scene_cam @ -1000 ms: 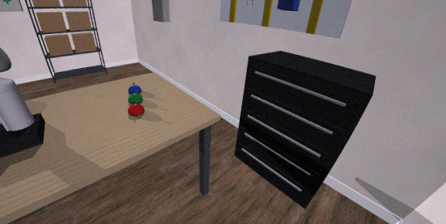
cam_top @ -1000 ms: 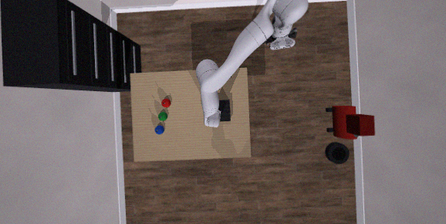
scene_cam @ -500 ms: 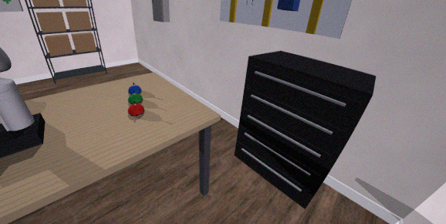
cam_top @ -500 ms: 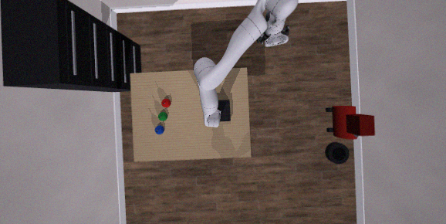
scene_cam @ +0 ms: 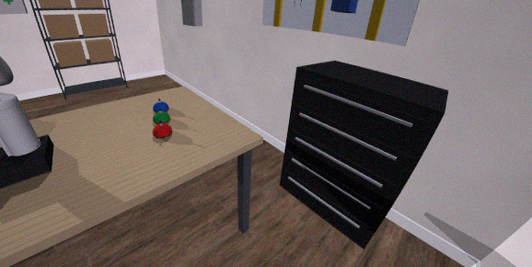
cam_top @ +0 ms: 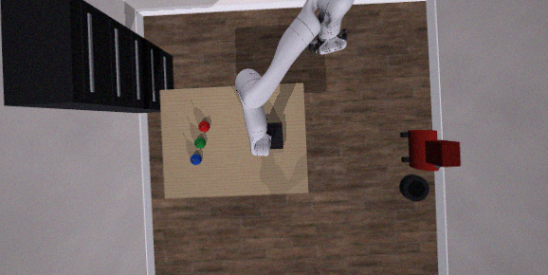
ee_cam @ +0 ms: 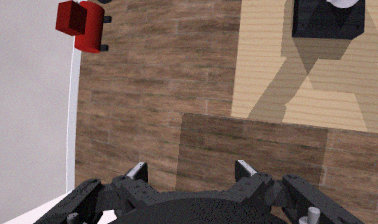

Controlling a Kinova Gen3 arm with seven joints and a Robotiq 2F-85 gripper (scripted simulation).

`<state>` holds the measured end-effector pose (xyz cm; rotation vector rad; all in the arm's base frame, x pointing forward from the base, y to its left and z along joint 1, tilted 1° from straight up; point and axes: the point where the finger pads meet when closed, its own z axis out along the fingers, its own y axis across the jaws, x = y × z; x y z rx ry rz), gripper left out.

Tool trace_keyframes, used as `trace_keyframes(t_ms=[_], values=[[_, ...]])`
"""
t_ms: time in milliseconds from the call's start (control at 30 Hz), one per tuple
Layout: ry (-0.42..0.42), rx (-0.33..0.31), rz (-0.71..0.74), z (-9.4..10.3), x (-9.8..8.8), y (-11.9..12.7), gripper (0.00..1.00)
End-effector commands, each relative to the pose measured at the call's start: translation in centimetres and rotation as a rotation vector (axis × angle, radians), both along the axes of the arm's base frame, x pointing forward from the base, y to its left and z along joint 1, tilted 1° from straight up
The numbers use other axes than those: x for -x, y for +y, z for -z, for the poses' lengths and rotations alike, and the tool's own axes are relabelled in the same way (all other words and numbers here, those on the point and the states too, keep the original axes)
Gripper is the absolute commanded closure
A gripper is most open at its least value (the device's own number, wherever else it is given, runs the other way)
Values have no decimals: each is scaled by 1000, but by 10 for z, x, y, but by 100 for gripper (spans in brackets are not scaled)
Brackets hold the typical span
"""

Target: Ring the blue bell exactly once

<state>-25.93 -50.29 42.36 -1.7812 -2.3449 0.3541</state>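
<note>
Wooden table (cam_top: 228, 179) holds red bell (cam_top: 204, 126), green bell (cam_top: 200, 142), blue bell (cam_top: 196, 158) slightly apart in line.

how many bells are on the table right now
3, in a short row near one edge of the table: the red bell at one end, the green bell in the middle, the blue bell at the other end. None appears hidden.

The blue bell (cam_top: 196, 159) ends the row on the counter (cam_top: 228, 179), open counter beyond it. The green bell (cam_top: 200, 142) sits just beside, then the red bell (cam_top: 204, 126). The open hand (cam_top: 328, 45) hangs over the floor, well apart.
</note>
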Motion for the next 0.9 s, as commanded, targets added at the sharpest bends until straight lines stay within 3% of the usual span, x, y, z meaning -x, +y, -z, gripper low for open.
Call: trace_keyframes(t_ms=[0, 167, 200, 433, 467, 733, 767, 867], values=[[-2, -8, -15, 4, -8, -5, 0], [-2, -8, -15, 4, -8, -5, 0], [-7, -34, -44, 15, -23, -11, 0], [-7, -34, -44, 15, -23, -11, 0], [-13, -61, -74, 27, -39, -17, 0], [-13, -61, -74, 27, -39, -17, 0], [-17, -89, -105, 38, -56, -22, 0], [-17, -89, -105, 38, -56, -22, 0]])
